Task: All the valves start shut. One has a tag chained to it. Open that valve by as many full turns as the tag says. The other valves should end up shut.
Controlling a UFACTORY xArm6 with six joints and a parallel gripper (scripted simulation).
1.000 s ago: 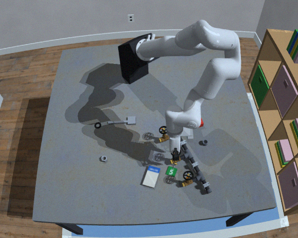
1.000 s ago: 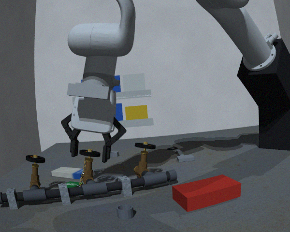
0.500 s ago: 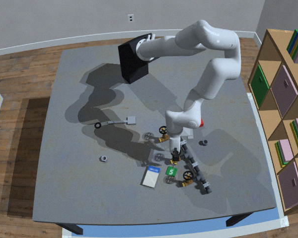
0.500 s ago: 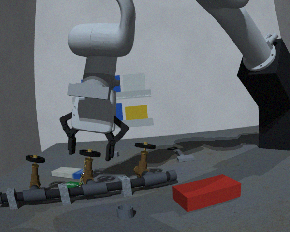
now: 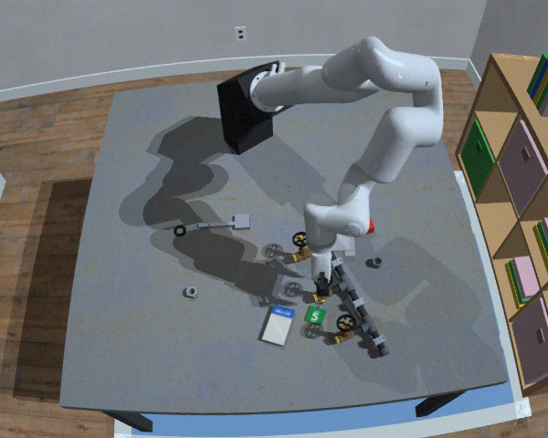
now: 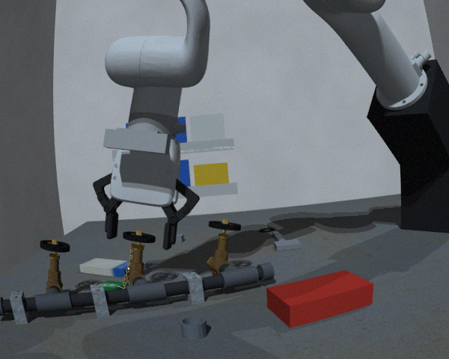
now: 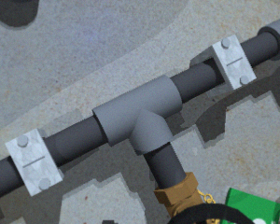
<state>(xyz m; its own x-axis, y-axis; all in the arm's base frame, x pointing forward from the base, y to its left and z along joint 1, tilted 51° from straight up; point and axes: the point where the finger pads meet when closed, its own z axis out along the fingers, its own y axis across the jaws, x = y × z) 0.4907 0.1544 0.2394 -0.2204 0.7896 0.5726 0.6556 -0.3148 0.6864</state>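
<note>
Three brass valves with black handwheels stand on a grey pipe (image 6: 132, 293) clamped to the table. The middle valve (image 6: 140, 236) has a gold chain running to a green tag (image 5: 314, 315) that reads 5. My gripper (image 6: 139, 232) is open, its fingers standing wide on either side of the middle handwheel, not touching it. The left valve (image 6: 55, 245) and the right valve (image 6: 224, 225) stand free. In the wrist view I see the pipe tee (image 7: 140, 117), the brass valve body (image 7: 179, 193), the handwheel's rim at the bottom edge and a corner of the tag (image 7: 252, 210).
A red block (image 6: 319, 296) lies right of the pipe. A grey ring (image 6: 194, 327) sits in front of it. A white and blue pad (image 5: 277, 324) lies beside the tag. A nut (image 5: 188, 290), a black ring (image 5: 179, 226) and a grey tool (image 5: 226, 222) lie further left. Shelves (image 5: 520, 198) stand to the right.
</note>
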